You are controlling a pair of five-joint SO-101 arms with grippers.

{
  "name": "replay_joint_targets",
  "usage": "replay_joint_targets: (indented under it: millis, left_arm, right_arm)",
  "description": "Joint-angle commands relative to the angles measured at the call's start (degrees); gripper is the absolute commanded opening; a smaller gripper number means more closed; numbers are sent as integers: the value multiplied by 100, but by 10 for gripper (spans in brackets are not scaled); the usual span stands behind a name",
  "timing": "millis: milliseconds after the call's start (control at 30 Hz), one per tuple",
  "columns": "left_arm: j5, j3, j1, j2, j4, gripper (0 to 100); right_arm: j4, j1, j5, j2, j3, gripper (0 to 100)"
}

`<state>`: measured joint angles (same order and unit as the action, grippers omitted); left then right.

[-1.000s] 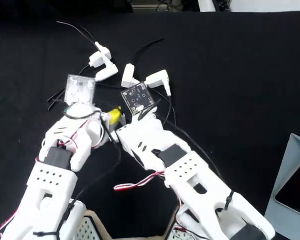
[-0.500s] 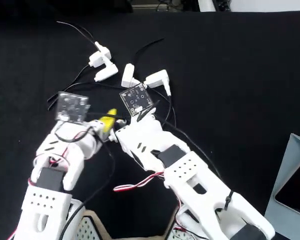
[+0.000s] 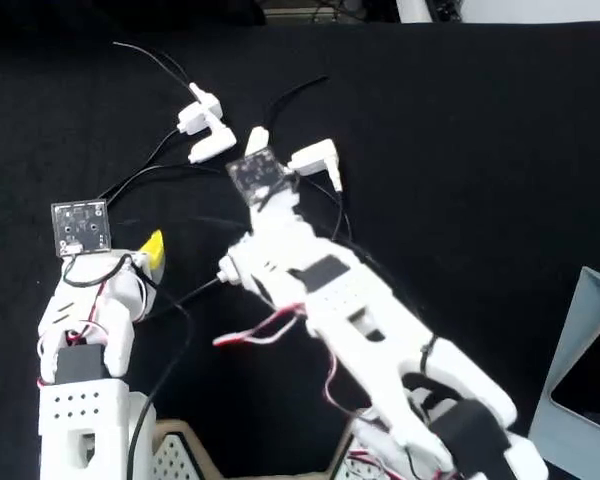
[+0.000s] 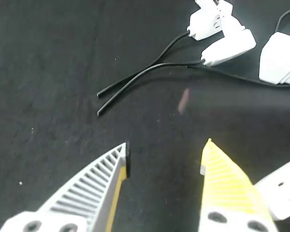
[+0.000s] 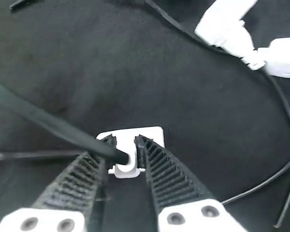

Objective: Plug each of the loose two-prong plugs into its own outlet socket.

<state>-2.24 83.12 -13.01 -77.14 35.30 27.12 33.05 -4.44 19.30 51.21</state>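
Observation:
Several white two-prong plugs with black cables lie on the black cloth at the back. Two of them (image 3: 204, 128) sit close together, and another plug (image 3: 315, 157) lies to their right. My right gripper (image 5: 125, 141) is shut on a fourth white plug (image 5: 130, 166), its ridged fingers on either side where the cable (image 5: 48, 123) enters. From above, the right arm (image 3: 310, 285) stretches to that plug (image 3: 257, 137). My left gripper (image 4: 166, 145) is open over bare cloth, well short of the paired plugs (image 4: 222, 34). Its yellow finger (image 3: 152, 250) is seen from above.
Loose black cable ends (image 4: 135, 79) trail over the cloth between the left gripper and the plugs. A grey-blue box (image 3: 580, 370) stands at the table's right edge. A white part of the right arm (image 4: 285, 193) is close beside the yellow finger.
The left arm has drawn back and to the left, away from the right arm. The right gripper has barely moved and sits on one of the plugs.

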Motion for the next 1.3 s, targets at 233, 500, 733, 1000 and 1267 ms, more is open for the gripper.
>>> replay_joint_targets:
  millis: [233, 500, 733, 1000, 1267]
  left_arm:
    - [-44, 4, -48, -70, -88, 252]
    - [-44, 4, -48, -70, -88, 252]
    - [-44, 13, -48, -70, -88, 252]
    - [-53, 13, -48, -70, -88, 252]
    - [-53, 13, -48, -70, -88, 252]
  right_arm:
    - [9, -316, 149, -497, -479, 11]
    - [-422, -334, 149, -593, -338, 11]
    - [-510, -325, 158, -593, -268, 11]
    - [-510, -281, 158, -593, -92, 11]
    - [-510, -176, 308, -593, 40, 11]
